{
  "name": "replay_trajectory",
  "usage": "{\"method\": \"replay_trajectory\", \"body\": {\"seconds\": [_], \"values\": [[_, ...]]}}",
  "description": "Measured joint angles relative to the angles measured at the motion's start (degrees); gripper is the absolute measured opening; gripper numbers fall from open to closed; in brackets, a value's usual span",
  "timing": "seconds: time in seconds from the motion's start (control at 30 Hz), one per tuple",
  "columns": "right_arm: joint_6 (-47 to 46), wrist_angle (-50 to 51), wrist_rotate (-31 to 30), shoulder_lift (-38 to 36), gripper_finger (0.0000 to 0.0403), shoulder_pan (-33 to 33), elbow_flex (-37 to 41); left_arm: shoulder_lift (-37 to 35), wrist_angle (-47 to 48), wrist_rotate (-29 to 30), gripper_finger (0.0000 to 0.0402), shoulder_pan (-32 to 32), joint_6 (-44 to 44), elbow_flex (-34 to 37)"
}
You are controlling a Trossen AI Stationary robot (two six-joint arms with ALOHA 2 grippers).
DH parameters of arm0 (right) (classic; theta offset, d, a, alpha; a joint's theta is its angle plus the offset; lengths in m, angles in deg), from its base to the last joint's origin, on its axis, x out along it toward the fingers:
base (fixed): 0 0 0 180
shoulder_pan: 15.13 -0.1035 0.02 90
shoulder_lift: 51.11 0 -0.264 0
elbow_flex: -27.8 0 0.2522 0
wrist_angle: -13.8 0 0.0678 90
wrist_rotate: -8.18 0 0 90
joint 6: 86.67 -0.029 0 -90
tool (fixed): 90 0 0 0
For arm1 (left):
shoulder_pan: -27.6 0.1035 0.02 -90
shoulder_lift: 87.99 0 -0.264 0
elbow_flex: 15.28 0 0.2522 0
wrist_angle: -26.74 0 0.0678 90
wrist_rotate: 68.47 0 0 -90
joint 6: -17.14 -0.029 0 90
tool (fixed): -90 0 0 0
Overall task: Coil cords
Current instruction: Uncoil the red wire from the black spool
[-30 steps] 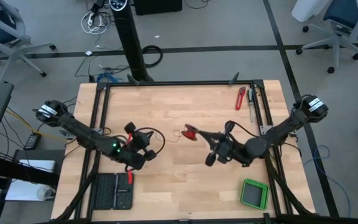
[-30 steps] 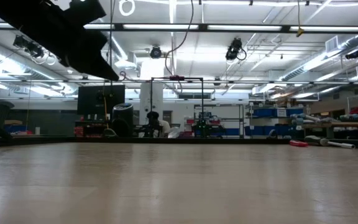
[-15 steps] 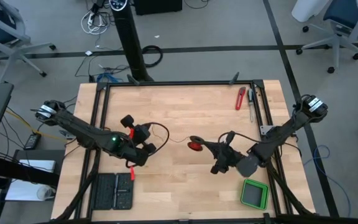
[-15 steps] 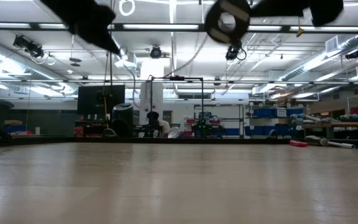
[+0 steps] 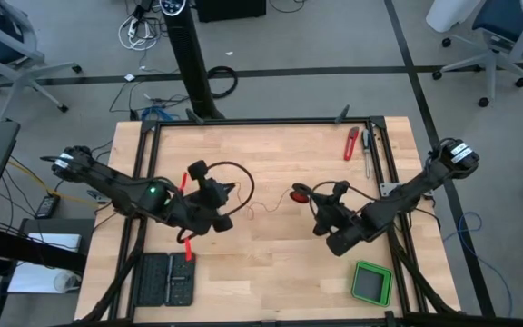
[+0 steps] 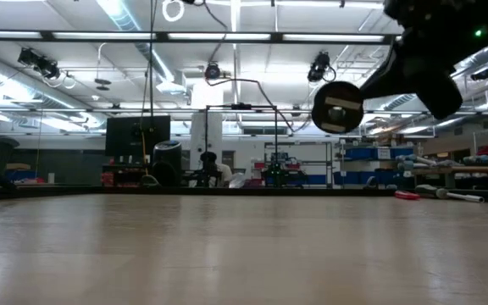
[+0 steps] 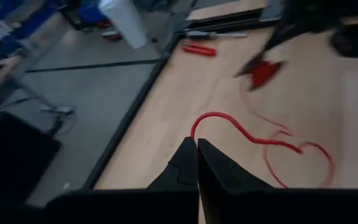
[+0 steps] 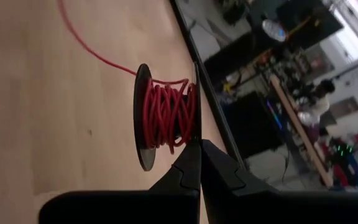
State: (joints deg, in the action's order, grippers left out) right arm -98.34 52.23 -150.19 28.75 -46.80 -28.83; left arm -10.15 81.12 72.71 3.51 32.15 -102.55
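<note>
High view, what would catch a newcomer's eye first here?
Mid-table, the right gripper holds up a small spool wound with red wire. The wire's free end trails across the wood to the shut left gripper. A green box sits near the front right corner.

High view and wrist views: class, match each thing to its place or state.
Things:
1. green box
2. red-handled tool
3. red wire spool
4. loose red wire

Places or states:
a. end pinched in the shut left end effector
b. held at the tips of the shut right end effector
c. lower right of the table in the high view
d. upper right of the table, by the frame rail

Pairs: 1-c, 2-d, 3-b, 4-a
</note>
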Motion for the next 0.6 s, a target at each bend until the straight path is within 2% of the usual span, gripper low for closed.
{"method": "replay_trajectory", "body": {"seconds": [0.1,0.2,0.3,0.47,0.6], "values": [[-0.8,1.3,0.8,0.0,0.0000,1.3,0.0,0.0,-0.6,-2.6,0.0005,0.0,0.2,0.5],[-0.6,1.3,0.8,0.0,0.0000,2.0,0.0,0.0,-0.5,-5.6,0.0030,0.0,2.2,1.4],[-0.3,1.3,0.9,0.0,0.0000,2.4,0.0,0.4,-0.5,-8.5,0.0083,0.0,4.8,2.2],[1.9,0.1,0.5,0.0,0.0000,2.6,0.0,0.6,-0.3,-8.4,0.0191,0.2,9.8,2.6],[9.2,-8.6,-1.2,0.0,0.0000,3.0,0.0,2.2,-3.7,-8.1,0.0243,1.5,11.4,2.6]]}}
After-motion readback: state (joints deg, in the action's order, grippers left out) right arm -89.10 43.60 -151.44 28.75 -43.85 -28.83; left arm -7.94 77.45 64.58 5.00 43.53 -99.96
